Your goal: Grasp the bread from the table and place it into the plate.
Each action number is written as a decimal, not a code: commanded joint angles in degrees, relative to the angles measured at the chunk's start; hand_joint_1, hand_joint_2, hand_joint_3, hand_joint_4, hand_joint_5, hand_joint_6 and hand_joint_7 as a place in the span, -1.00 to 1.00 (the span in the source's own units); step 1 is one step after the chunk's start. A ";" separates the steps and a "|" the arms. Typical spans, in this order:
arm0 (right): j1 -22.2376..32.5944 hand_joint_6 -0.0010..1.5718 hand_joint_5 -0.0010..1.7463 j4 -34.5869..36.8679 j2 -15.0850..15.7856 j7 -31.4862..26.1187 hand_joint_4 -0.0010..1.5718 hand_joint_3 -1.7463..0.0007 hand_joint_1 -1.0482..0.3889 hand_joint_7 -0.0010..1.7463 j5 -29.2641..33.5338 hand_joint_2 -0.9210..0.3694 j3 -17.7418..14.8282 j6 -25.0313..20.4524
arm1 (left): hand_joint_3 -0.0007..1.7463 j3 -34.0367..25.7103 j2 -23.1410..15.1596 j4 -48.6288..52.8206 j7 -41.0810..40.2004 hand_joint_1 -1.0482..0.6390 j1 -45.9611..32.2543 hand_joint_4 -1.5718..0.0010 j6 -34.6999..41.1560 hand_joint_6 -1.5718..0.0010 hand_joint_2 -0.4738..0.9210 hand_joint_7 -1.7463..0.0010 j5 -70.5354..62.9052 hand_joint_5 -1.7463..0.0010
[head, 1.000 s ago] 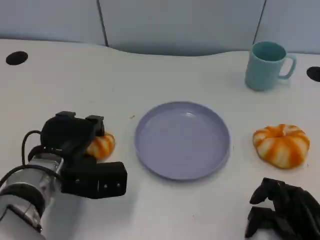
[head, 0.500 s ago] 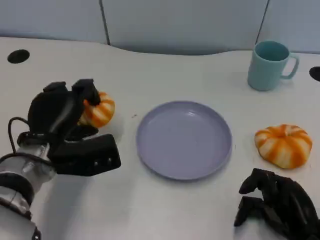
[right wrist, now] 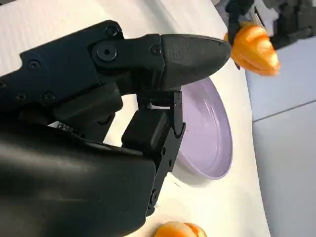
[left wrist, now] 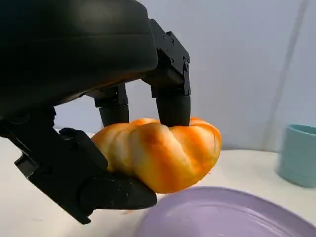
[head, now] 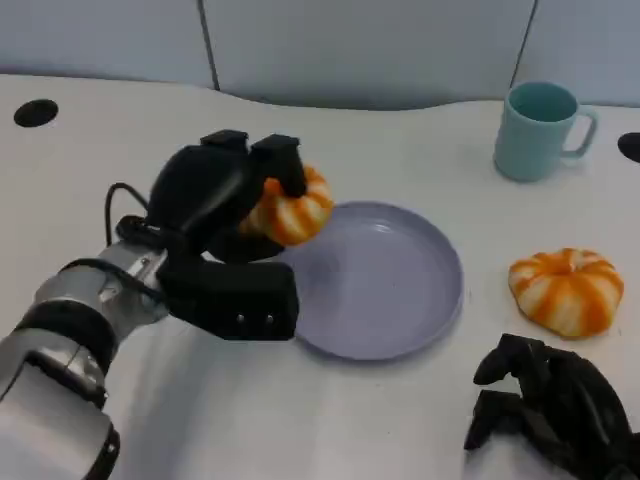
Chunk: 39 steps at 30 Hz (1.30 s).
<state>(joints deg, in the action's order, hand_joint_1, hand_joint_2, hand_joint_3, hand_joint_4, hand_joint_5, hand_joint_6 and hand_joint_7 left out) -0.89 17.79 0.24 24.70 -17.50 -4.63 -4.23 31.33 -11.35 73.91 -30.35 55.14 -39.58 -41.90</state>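
Left hand (head: 225, 205) holds bread (head: 290, 208) (above white table (head: 120, 160)).

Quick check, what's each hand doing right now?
Left hand: holding a bread roll above the plate's edge.
Right hand: fingers curled in, holding nothing.

A white tabletop (head: 400, 440) filled most of the head view, matte and evenly lit, with soft shadows. Its far edge ran in a shallow curve against a pale grey-blue panelled wall (head: 360, 45), split by two dark vertical seams. A round black hole (head: 34, 113) sat near the far left corner and another (head: 629, 147) at the far right edge.
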 commanded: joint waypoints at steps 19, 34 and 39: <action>2.58 0.43 0.23 -2.85 1.60 0.96 0.57 0.50 -0.13 0.16 -1.63 -1.00 -1.11 -2.77 | 0.39 5.15 6.28 -0.47 13.51 -0.12 2.95 -0.21 -2.82 0.00 0.47 -1.00 -2.62 -1.00; 2.30 0.45 0.20 -1.23 1.38 2.33 0.58 0.48 -0.14 0.13 -1.50 -1.00 -1.31 -0.63 | -0.48 5.94 6.81 0.32 21.27 -0.21 3.60 0.40 2.07 0.18 0.88 0.71 -2.63 0.07; 2.30 0.46 0.20 -1.30 1.36 2.16 0.59 0.50 -0.15 0.13 -1.32 -1.00 -1.28 -0.58 | -0.71 6.60 6.91 -0.19 23.66 -0.40 3.87 0.78 4.92 0.54 1.00 0.97 -3.76 0.43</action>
<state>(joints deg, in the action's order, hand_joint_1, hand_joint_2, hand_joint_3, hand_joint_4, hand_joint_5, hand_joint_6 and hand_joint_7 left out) 0.97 16.16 0.86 26.88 -18.73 -5.55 -5.07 37.46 -4.12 74.09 -8.52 57.32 -36.92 -45.37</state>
